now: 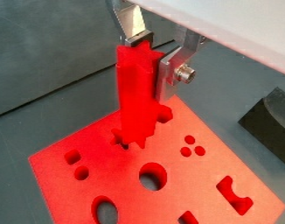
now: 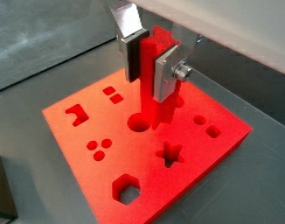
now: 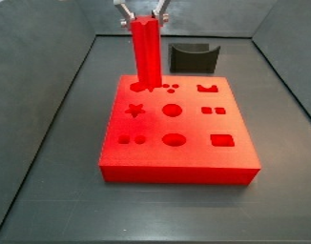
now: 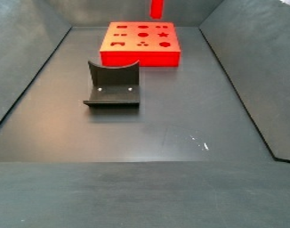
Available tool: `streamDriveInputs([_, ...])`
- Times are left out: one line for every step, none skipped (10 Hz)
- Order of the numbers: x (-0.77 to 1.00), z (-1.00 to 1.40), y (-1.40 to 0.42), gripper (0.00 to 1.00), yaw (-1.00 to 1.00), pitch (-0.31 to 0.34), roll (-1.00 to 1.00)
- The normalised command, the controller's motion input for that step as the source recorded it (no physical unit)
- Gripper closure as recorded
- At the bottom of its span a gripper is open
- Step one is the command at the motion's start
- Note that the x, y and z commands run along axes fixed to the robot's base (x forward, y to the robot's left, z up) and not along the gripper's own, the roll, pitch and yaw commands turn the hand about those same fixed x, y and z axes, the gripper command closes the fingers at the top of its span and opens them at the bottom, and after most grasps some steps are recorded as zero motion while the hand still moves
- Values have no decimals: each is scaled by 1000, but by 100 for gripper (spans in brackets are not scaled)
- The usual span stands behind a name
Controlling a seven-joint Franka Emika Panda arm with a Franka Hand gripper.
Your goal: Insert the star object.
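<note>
My gripper [image 1: 151,61] is shut on the star object [image 1: 135,96], a long ridged bright red peg that it holds upright by its upper end. Both show in the other wrist view as well, the gripper [image 2: 151,72] and the peg [image 2: 155,92]. In a side view the gripper [image 3: 143,13] is at the top, with the peg [image 3: 147,52] hanging over the back left of the red block [image 3: 184,157]. The peg's lower end is close above the block's top, near the star hole [image 3: 136,111], which also shows in a wrist view [image 2: 169,155]. I cannot tell whether the peg touches the block.
The block has several other shaped holes, among them a round one [image 2: 139,122] and a hexagon [image 2: 128,188]. A dark grey curved holder [image 3: 194,57] stands behind the block and shows out on the floor in the other side view [image 4: 112,85]. Dark walls enclose the floor.
</note>
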Motion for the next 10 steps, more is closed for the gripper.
streamDriveInputs([-220,-437,0,100,0,101,171])
streamDriveInputs([-169,-463,-29,100,0,71,126])
streamDriveInputs([-149,-440,-9,100,0,31,79])
streamDriveInputs([-43,-354,-43,100,-31,0,44])
streamDriveInputs([0,-291,-23,100,-129,0,14])
streamDriveInputs([40,-257,0,100,-83,0,0])
streamDriveInputs([0,-280,0,100,0,0,63])
streamDriveInputs([0,-300,0,100,0,13,136])
streamDriveInputs([0,-274,0,100,0,6,124])
streamDriveInputs([20,-286,0,100,0,0,107])
